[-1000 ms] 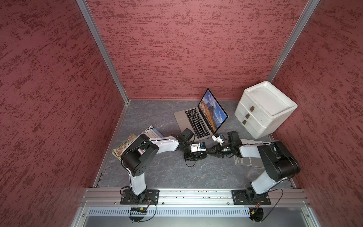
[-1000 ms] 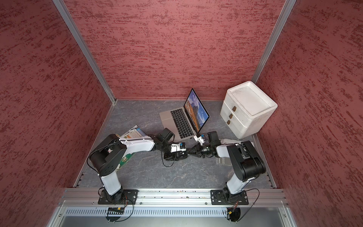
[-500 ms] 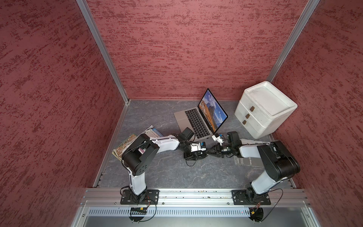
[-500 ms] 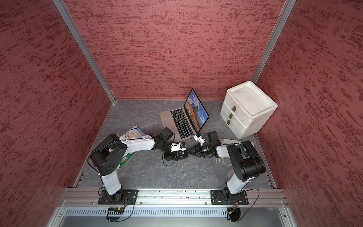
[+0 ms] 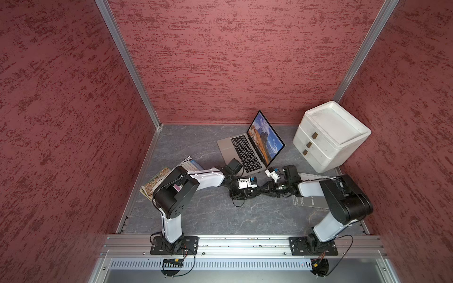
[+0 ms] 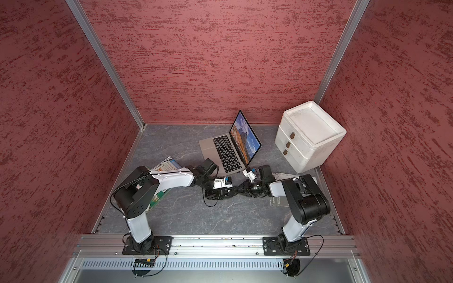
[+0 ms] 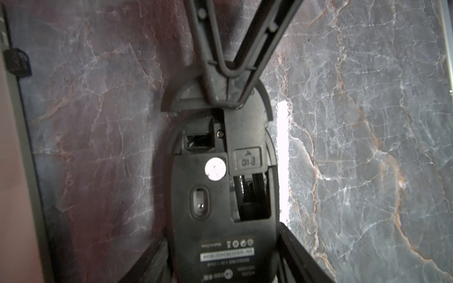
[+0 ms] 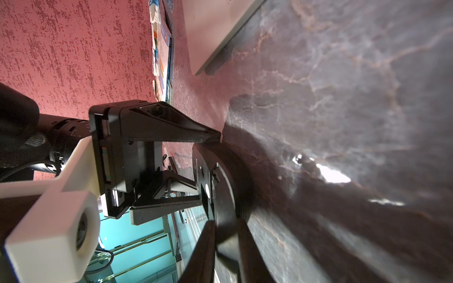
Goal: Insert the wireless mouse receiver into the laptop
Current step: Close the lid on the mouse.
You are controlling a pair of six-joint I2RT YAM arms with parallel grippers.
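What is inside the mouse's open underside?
A small square slot and a longer bay lie open in the mouse; both are too dark to tell contents. The right gripper, pinching the cover, hides part of it.

The left arm (image 5: 208, 180) and right arm (image 5: 308, 188) pair white link shells with black cylindrical joint housings on black bolted base plates (image 5: 191, 245). The left gripper (image 8: 208, 166) has black triangular fingers (image 8: 166, 125) beside a white camera mount (image 8: 49, 220).

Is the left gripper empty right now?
No, the left gripper is shut on the black mouse, its fingers pressing both sides, with the underside facing the wrist camera.
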